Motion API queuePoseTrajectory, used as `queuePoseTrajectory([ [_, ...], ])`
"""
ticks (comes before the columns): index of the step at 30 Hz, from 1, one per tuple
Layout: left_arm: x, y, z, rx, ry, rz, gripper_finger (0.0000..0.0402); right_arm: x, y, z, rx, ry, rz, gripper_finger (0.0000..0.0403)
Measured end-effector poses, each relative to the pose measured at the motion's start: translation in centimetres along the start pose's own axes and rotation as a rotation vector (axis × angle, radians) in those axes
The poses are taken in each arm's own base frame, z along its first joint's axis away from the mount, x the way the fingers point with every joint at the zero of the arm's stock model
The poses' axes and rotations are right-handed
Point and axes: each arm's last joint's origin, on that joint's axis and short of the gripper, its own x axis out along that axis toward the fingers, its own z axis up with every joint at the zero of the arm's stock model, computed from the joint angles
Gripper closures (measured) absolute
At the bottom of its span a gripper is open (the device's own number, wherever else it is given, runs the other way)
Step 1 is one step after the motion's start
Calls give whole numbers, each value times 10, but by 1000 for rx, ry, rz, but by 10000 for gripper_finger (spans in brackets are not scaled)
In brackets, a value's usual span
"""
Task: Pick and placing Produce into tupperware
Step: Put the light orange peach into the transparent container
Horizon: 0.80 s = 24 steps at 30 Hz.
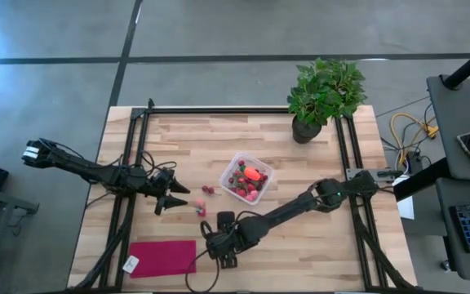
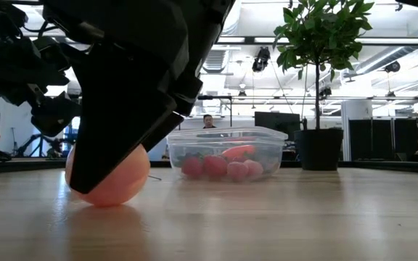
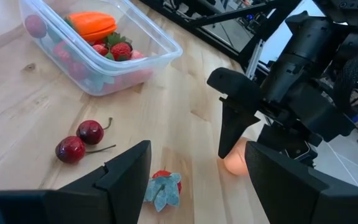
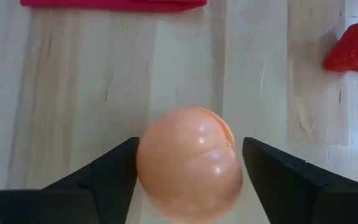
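Observation:
A pale orange round fruit (image 4: 189, 165) sits on the wooden table near its front edge, with my right gripper (image 4: 190, 142) still open around it; in the high view that gripper (image 1: 219, 247) is right of the magenta cloth. The clear tupperware (image 1: 266, 167) stands mid-table holding the orange carrot piece (image 3: 92, 23) and red berries. Two dark cherries (image 3: 79, 140) and a strawberry (image 3: 165, 186) lie loose on the table between the tupperware and my left gripper (image 1: 172, 198), which waits open at the left. My right gripper has the round fruit between its two fingers, one on each opposite side (image 4: 143, 168). The fingers slant down from above, coming from the table's right side. The fruit's underside (image 2: 111, 201) rests on the table.
A potted green plant (image 1: 325, 94) stands at the far right corner. A flat magenta cloth (image 1: 163, 256) lies at the near left, just left of my right gripper. Black frame rails (image 1: 219, 111) run along the table's far, left and right sides.

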Motion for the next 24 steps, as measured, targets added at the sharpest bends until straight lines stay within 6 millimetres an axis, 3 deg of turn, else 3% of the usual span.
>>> queuePoseTrajectory([
  [8, 0, 0, 0, 0, 1, 0, 155, 0, 0, 0, 7, 1, 3, 165],
  [15, 0, 0, 0, 0, 0, 0, 155, -10, -4, 10, 86, -38, -18, 174],
  [20, 0, 0, 0, 0, -2, -2, 155, -44, -24, 23, 145, -83, -198, 175],
  [24, 0, 0, 1, 0, -6, -5, 155, -87, -55, 20, 234, -28, -463, 176],
])
